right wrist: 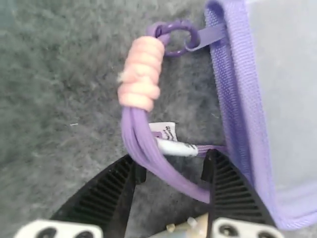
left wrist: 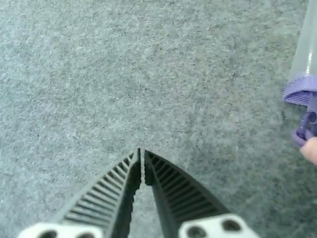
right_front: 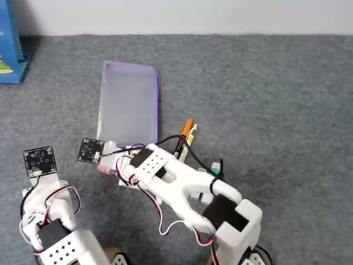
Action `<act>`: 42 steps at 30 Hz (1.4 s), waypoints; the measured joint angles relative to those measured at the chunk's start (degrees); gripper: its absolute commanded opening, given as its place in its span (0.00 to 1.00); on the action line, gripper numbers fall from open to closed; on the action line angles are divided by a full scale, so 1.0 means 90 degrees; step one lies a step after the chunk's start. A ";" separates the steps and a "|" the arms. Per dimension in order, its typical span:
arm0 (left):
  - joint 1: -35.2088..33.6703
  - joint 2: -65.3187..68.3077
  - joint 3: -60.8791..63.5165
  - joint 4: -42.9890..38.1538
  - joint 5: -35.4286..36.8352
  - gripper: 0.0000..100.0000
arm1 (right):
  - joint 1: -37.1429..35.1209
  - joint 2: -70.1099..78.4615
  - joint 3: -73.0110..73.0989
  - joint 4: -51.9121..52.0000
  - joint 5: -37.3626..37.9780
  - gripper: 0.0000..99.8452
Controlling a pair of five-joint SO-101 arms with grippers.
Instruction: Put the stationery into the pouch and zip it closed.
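Observation:
The purple pouch (right_front: 129,102) lies flat on the grey carpet, with its clear side up. Its zip pull ring (right wrist: 173,37) carries a purple cord (right wrist: 136,134) wrapped with a pink bead (right wrist: 142,74). My right gripper (right wrist: 171,173) is open at the pouch's near corner, and the cord and a white label (right wrist: 173,146) lie between its fingers. Over that corner in the high view reaches the right arm (right_front: 176,179). Pens (right_front: 186,137), one orange-capped, lie just right of the pouch. My left gripper (left wrist: 141,158) is shut over bare carpet, left of the pouch corner (left wrist: 302,89).
A blue box (right_front: 8,49) stands at the far left by the wall. Small stationery pieces (right_front: 217,167) lie partly under the right arm. The left arm (right_front: 49,221) sits at the near left. Open carpet stretches to the right and far side.

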 measured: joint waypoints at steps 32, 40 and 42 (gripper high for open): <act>0.0938 0.0000 -0.0010 0.0459 -0.0088 0.19 | 0.2247 -0.3106 0.0830 0.3419 0.1651 0.05; 0.0938 0.0000 -0.0010 0.0479 -0.0107 0.19 | 0.2452 -0.3106 0.0840 0.3556 0.1465 0.18; 0.0938 0.0000 -0.0010 0.0479 -0.0107 0.19 | 0.2383 -0.3106 0.0840 0.3556 0.1358 0.18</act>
